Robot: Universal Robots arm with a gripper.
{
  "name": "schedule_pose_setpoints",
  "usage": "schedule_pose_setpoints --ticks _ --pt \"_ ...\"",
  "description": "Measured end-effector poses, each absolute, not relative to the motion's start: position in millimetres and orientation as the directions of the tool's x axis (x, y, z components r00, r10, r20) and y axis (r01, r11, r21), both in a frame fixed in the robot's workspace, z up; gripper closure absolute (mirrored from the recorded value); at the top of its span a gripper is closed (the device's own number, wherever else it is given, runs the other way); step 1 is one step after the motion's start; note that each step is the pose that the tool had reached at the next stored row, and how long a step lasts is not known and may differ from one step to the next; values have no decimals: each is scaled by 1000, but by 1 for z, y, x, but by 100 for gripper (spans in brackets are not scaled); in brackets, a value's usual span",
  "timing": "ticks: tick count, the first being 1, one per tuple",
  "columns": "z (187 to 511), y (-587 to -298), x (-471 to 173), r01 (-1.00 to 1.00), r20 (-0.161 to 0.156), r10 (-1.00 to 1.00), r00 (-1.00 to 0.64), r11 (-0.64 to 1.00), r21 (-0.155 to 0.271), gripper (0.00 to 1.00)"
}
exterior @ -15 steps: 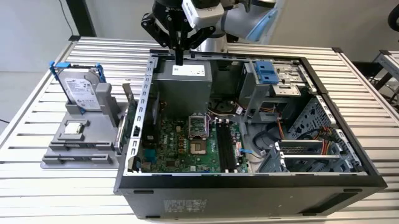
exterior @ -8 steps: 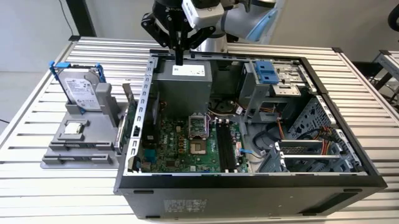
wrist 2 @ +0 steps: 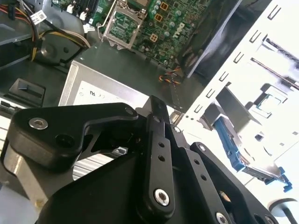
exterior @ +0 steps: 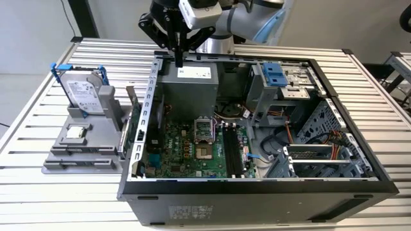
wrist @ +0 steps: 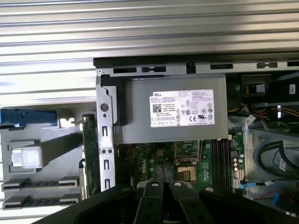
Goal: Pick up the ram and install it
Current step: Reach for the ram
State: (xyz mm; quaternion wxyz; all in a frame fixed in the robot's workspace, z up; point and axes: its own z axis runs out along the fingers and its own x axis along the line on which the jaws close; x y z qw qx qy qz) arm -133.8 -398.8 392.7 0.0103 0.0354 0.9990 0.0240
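The expansion card is a thin green board standing on edge in the grey holder (exterior: 80,144), just outside the open computer case's side wall; in the first wrist view the expansion card runs alongside that wall. My gripper (exterior: 180,63) hangs above the case's back corner over the silver power supply (exterior: 189,86), well apart from the expansion card. Its black fingers (wrist 2: 156,116) are shut with nothing between them. The black memory slots (exterior: 232,151) lie on the green motherboard (exterior: 186,149) inside the case, also seen as memory slots (wrist: 220,156) in the first wrist view.
The holder also carries a silver hard drive in a blue frame (exterior: 83,94) and a small square processor chip (exterior: 77,131). The case (exterior: 257,185) rests on a slatted metal table (exterior: 38,192), with cables and drive cages (exterior: 321,154) on the exterior view's right.
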Motion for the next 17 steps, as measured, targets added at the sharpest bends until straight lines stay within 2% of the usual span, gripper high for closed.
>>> schedule_pose_setpoints --ticks 17 --pt "393 -399 -164 70 -19 71 -997 996 49 100"
